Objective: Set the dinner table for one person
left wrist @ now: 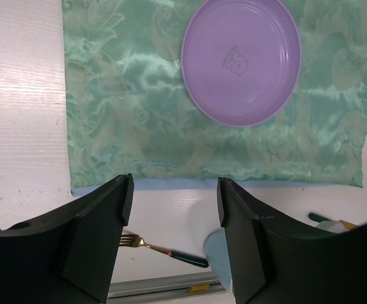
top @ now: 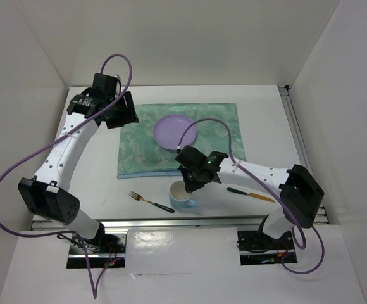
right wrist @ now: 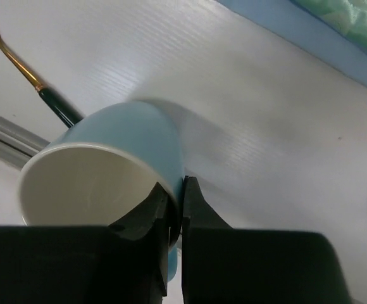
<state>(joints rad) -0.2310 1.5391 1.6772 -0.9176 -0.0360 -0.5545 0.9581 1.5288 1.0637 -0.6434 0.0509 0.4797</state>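
Note:
On the white dinner table (top: 95, 164) lies a teal patterned cloth (top: 139, 152) with a purple plate (top: 174, 132) on it. My right gripper (top: 188, 185) is shut on the rim of a light blue cup (top: 182, 196), one finger inside and one outside; the cup (right wrist: 120, 164) stands near the front edge. A gold fork with a dark handle (top: 150, 201) lies left of the cup. A knife with a dark handle (top: 250, 193) lies to the right, partly under the arm. My left gripper (top: 123, 111) is open and empty at the cloth's far left corner.
The left wrist view looks down on the plate (left wrist: 240, 60), the cloth (left wrist: 133, 114), the fork (left wrist: 164, 250) and the cup's side (left wrist: 218, 253). An aluminium rail (top: 171, 221) runs along the front edge. White walls enclose the table on three sides.

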